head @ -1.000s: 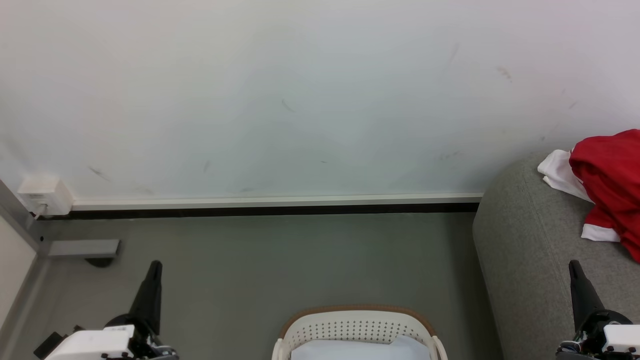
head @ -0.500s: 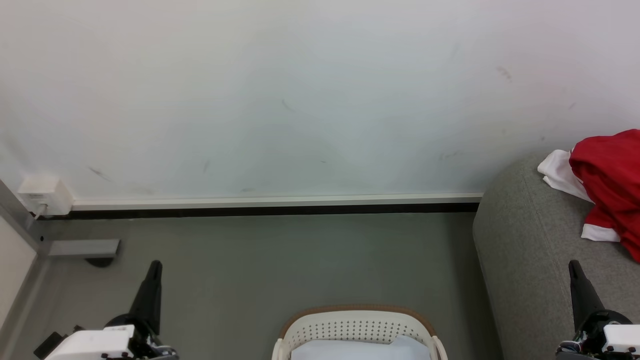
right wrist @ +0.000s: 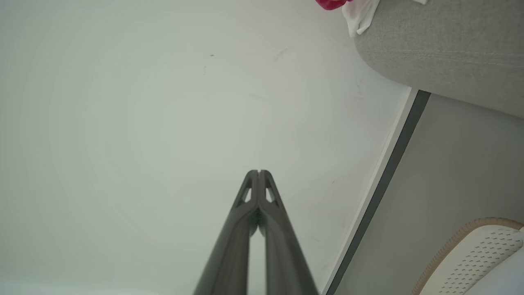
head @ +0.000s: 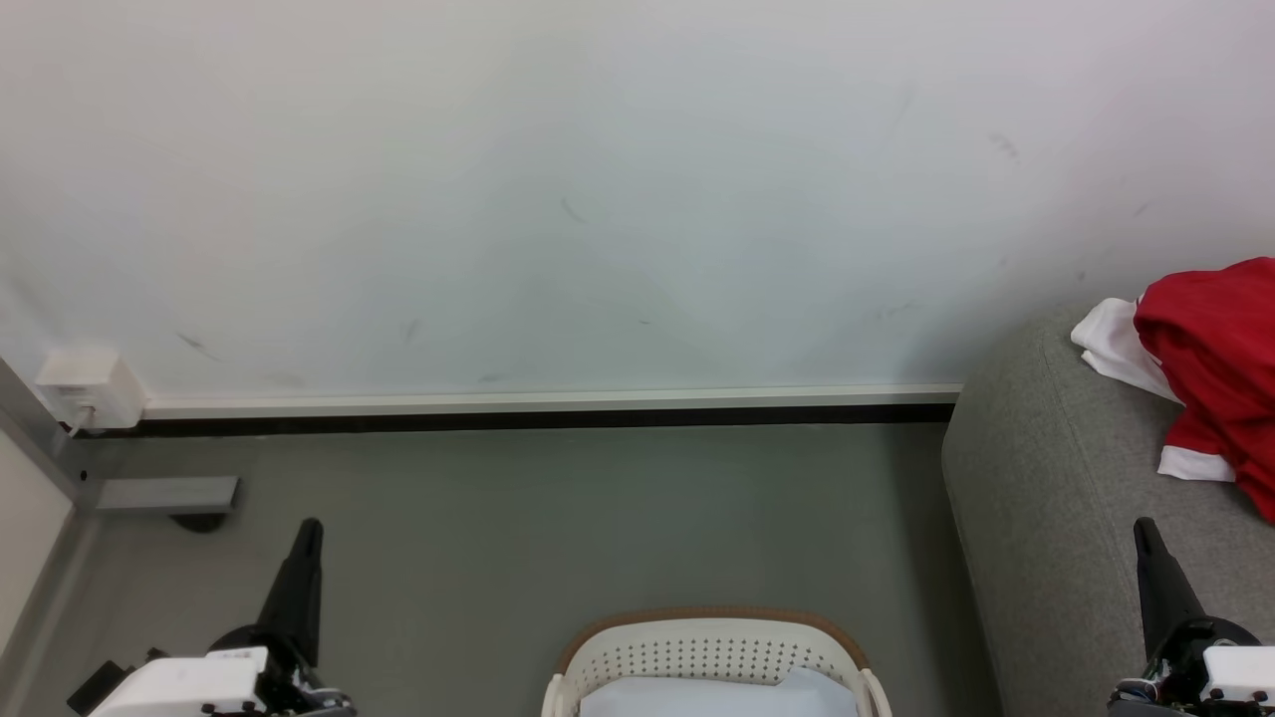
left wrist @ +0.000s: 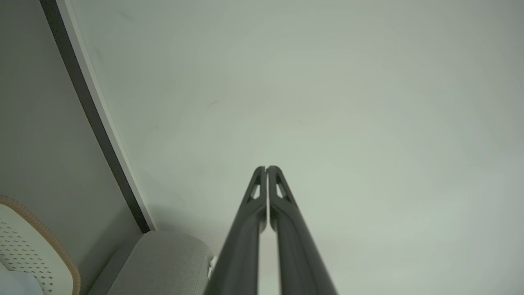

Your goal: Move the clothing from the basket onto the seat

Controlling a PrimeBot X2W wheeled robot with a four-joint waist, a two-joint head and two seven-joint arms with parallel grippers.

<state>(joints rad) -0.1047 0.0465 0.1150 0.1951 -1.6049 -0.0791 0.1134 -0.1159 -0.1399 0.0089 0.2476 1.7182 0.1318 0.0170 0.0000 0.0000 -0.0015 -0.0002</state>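
Red clothing [head: 1210, 349] is lying on the seat [head: 1046, 498] near its far edge, basket [head: 707, 647] on the floor [head: 598, 518]; left hand [head: 311, 526] and right hand [head: 1143, 526] both pinched closed, empty.

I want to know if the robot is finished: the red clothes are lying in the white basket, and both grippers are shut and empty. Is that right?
Not quite. The head view shows the red clothing lying on the grey seat, not in the basket, which holds a pale cloth. The left gripper and right gripper are shut and empty, as you said.
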